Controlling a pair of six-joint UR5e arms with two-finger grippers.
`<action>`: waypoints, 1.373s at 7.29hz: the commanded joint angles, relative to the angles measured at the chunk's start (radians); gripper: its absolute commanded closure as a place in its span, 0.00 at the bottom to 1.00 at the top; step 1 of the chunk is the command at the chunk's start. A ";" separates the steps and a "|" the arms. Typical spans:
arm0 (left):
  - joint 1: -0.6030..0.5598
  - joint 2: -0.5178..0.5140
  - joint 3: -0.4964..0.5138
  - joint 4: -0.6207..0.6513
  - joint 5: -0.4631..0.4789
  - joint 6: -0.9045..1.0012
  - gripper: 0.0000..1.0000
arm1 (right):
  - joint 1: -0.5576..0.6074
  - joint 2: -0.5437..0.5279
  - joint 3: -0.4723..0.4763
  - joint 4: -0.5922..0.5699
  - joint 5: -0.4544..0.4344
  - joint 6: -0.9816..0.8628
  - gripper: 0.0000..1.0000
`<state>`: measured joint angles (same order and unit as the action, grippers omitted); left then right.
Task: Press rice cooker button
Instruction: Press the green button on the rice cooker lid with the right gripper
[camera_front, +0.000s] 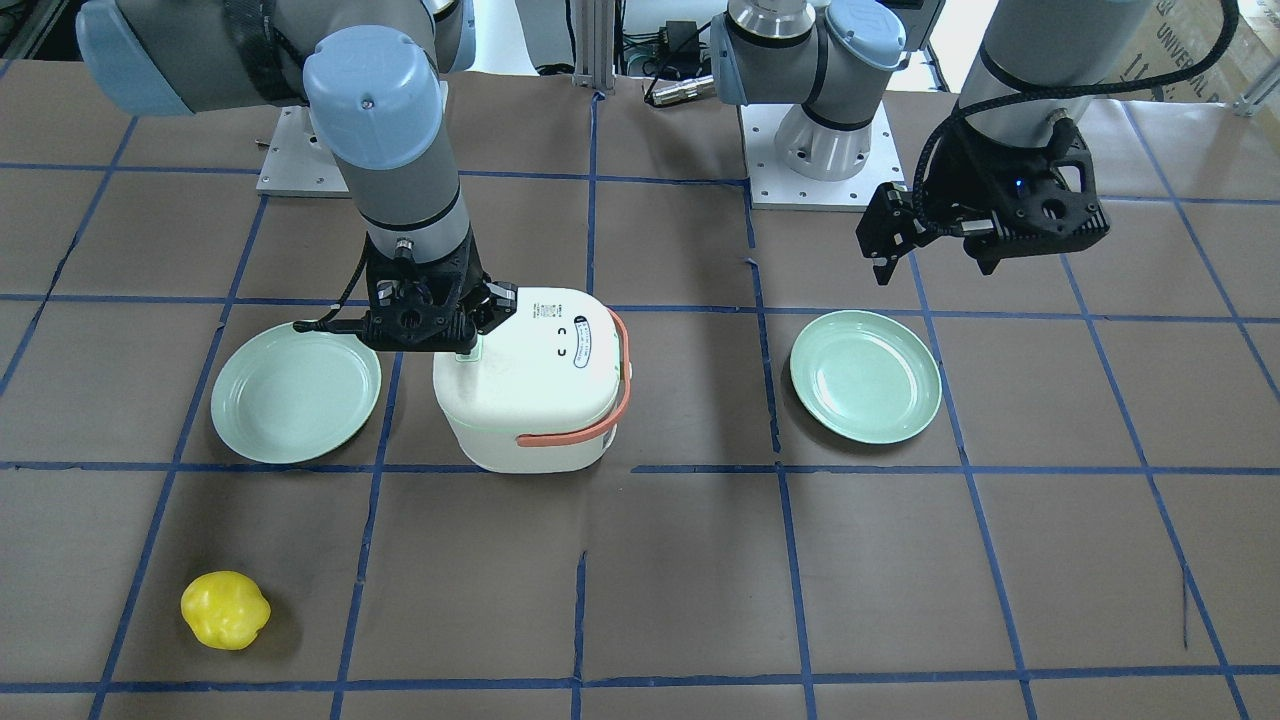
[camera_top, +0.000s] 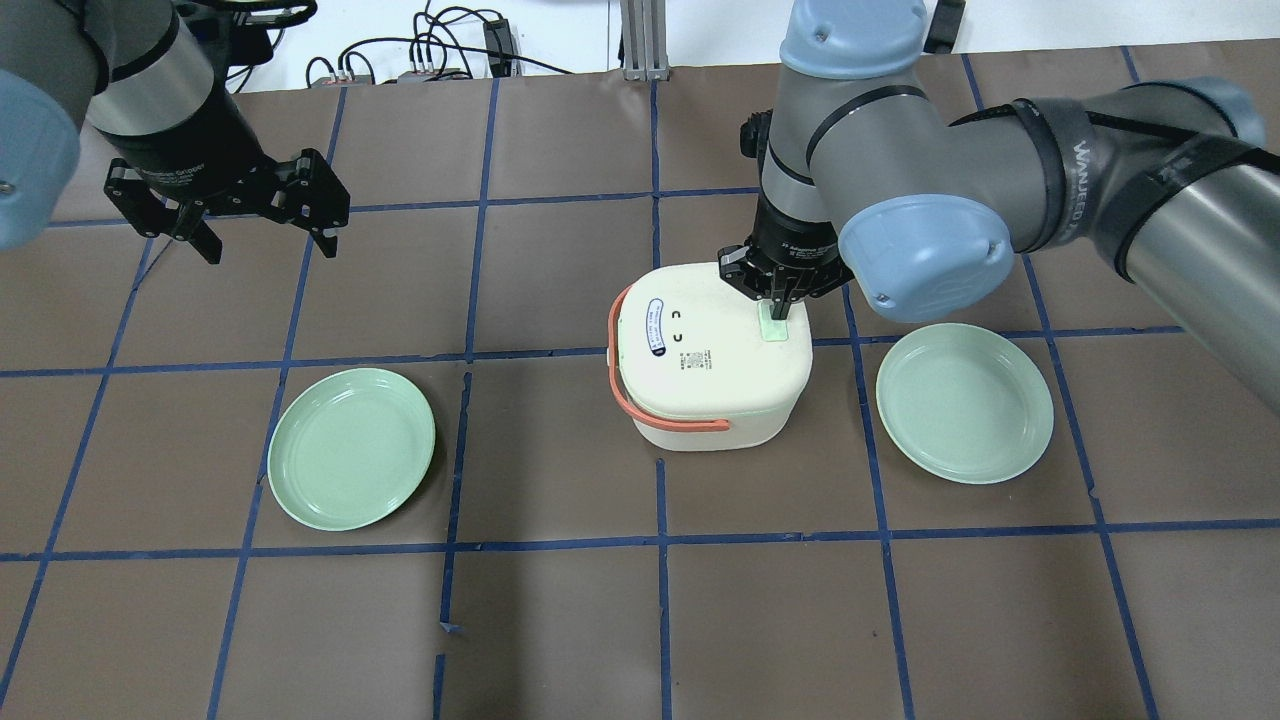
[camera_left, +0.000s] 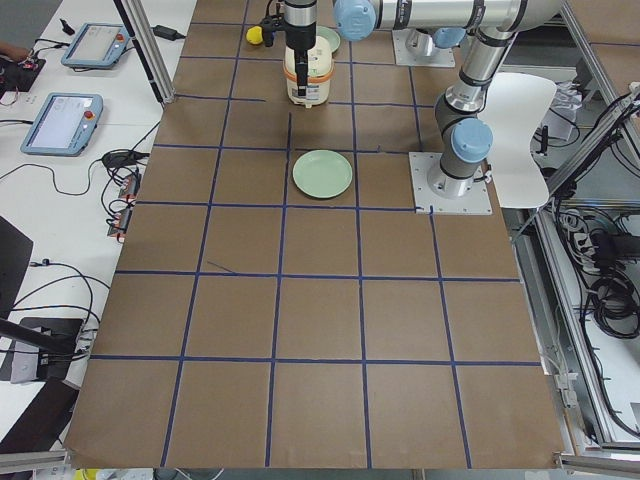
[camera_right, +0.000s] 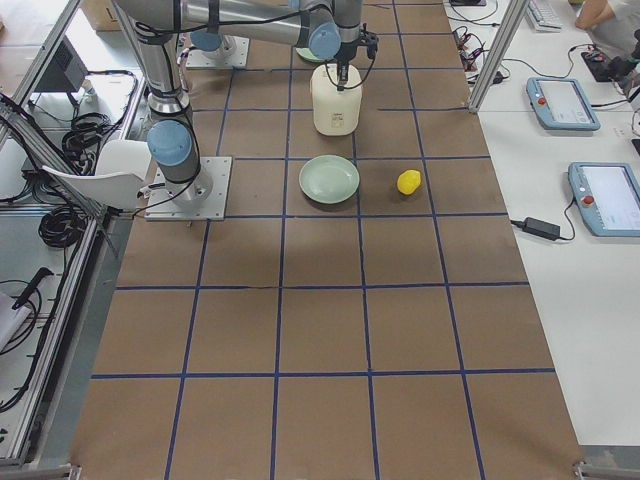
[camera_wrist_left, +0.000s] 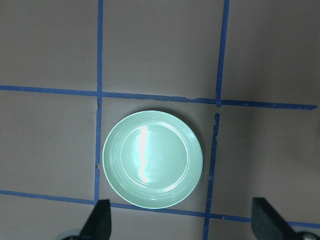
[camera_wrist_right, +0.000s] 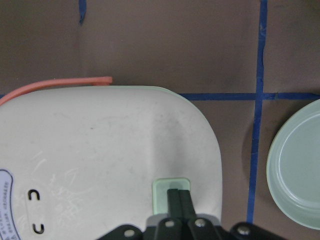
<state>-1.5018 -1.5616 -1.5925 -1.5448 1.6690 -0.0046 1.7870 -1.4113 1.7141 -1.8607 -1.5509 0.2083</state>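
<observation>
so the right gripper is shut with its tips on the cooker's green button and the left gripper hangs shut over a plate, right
No: the left gripper is open over the plate, as the left wrist view shows. The rest is right.

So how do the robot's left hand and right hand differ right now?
The left hand is open, fingers spread wide; the right hand is shut, fingers together. The left hand hangs in the air touching nothing; the right hand has its tips on the pale green button on the lid of the rice cooker. Both are black two-finger hands pointing down.
</observation>
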 joint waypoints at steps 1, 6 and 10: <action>0.000 0.000 0.000 0.002 0.000 0.000 0.00 | 0.003 0.000 0.005 -0.002 0.002 0.000 0.95; 0.000 0.000 0.000 0.000 0.000 0.000 0.00 | 0.003 0.020 -0.004 -0.006 0.003 0.008 0.94; 0.000 0.000 0.000 0.000 0.000 0.000 0.00 | -0.011 0.003 -0.146 0.154 0.000 0.010 0.44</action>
<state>-1.5017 -1.5616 -1.5923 -1.5442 1.6690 -0.0046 1.7840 -1.4010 1.6401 -1.7913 -1.5325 0.2189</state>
